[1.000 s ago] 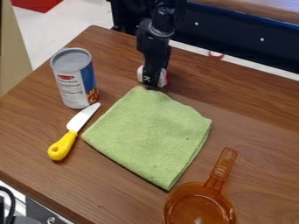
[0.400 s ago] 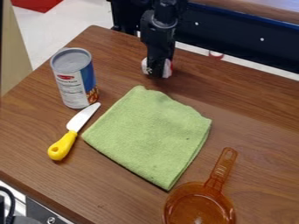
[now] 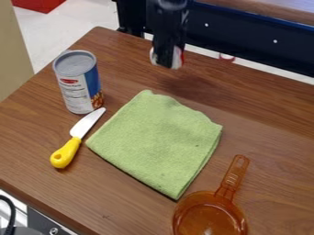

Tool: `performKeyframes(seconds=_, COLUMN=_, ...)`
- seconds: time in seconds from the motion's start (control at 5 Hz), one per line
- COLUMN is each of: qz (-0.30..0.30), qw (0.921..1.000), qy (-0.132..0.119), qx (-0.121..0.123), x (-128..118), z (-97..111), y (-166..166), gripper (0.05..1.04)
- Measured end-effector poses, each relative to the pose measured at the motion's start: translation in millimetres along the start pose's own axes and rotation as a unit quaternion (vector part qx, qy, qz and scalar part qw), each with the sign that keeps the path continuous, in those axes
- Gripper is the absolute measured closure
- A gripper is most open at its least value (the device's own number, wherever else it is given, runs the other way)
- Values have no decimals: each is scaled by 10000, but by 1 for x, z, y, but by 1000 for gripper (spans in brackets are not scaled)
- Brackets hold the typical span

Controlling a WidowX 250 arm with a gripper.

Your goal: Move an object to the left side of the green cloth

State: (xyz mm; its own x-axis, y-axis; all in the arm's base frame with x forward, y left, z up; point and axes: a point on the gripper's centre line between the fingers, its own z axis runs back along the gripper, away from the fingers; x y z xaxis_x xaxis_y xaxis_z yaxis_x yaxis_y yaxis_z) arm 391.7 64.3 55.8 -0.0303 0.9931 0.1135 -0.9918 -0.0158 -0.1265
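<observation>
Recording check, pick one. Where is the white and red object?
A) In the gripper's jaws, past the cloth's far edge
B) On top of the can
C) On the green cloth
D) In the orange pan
A: the white and red object shows at both sides of the gripper's jaws, beyond the green cloth, with a shadow on the table below.

From above and fairly near, one camera slants down across the table (image 3: 264,114) toward its far edge (image 3: 257,71).
</observation>
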Motion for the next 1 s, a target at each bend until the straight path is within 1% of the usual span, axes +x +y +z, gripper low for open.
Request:
performKeyframes(seconds=0.2, qz=-513, qw=9985, qy=118, qx=120, x=-4, z=31, y=34, gripper=489)
performKeyframes(seconds=0.4, qz=-1090, qw=9937, qy=246, qx=99, x=-10, z=48, y=74, gripper=489)
performKeyframes(seconds=0.6, qz=-1480, qw=9887, qy=229, qx=92, x=-21, z=45, y=119, gripper=489)
performKeyframes(seconds=0.8, qz=-1696, qw=9839, qy=450, qx=352, x=-31, z=32, y=155, gripper=489)
performKeyframes(seconds=1.0, qz=-1865, qw=9802, qy=418, qx=526, x=-37, z=22, y=185, gripper=489)
